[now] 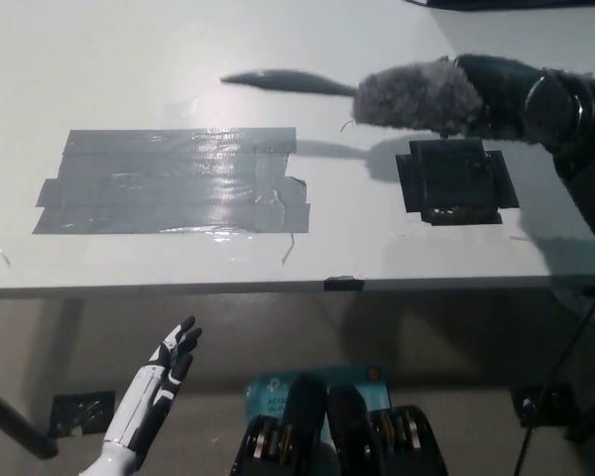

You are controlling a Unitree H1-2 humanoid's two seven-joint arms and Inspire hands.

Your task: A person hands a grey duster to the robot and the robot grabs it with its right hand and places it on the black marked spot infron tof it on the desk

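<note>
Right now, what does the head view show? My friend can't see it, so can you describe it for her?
The robot's black right hand holds a fluffy grey duster above a white desk, just over the far edge of a black marked spot. A patch of grey tape lies to the left, and the white left hand rests open below the desk's edge.
</note>
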